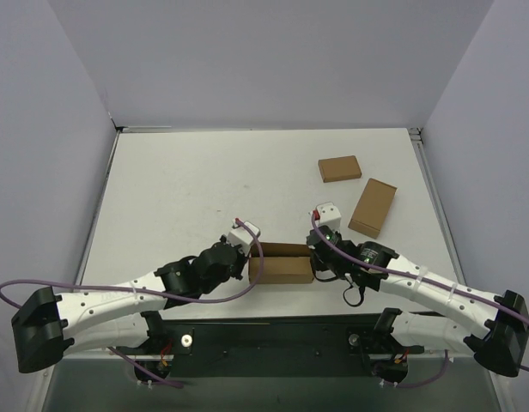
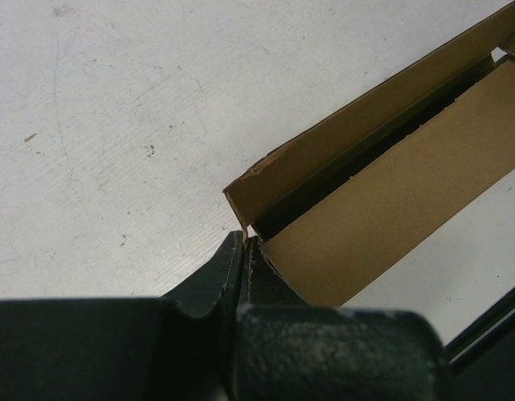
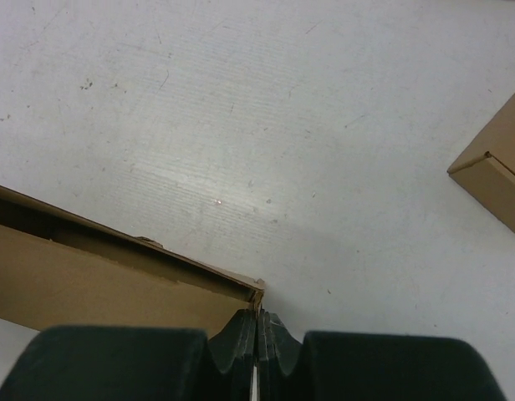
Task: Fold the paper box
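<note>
One paper box (image 1: 282, 268), long axis left-right

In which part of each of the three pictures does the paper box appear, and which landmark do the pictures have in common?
Top external: the paper box lies low in the centre, between the ends of the two arms.
Left wrist: the paper box fills the right half, running diagonally up to the top right corner.
Right wrist: the paper box is at the lower left.
Shared landmark: the white table under the box.
</note>
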Controlling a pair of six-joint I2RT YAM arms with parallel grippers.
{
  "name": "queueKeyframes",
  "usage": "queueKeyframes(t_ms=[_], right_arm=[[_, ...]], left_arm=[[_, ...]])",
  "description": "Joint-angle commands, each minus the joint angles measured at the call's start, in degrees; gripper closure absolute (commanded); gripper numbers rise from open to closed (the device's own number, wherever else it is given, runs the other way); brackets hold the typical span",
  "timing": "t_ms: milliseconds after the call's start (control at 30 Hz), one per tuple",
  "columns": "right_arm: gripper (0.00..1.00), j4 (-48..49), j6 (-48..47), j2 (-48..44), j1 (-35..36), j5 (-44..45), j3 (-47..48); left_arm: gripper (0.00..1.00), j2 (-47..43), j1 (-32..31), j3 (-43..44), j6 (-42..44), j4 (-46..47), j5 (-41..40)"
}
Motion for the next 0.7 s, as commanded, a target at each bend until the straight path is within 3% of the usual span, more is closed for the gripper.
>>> queueKeyframes(t_ms=[0,667], right_arm=[[1.0,-1.8,7.54,1.47,2.74,3.11,1.03],[1.0,-2.24,15.8,5.69,7.58,6.12,1.3]], left_arm=[[1.0,1.09,-0.12,2.58,-2.16,2.89,1.38],[1.0,1.88,-0.13,2.05,-3.13,6.58,1.73]])
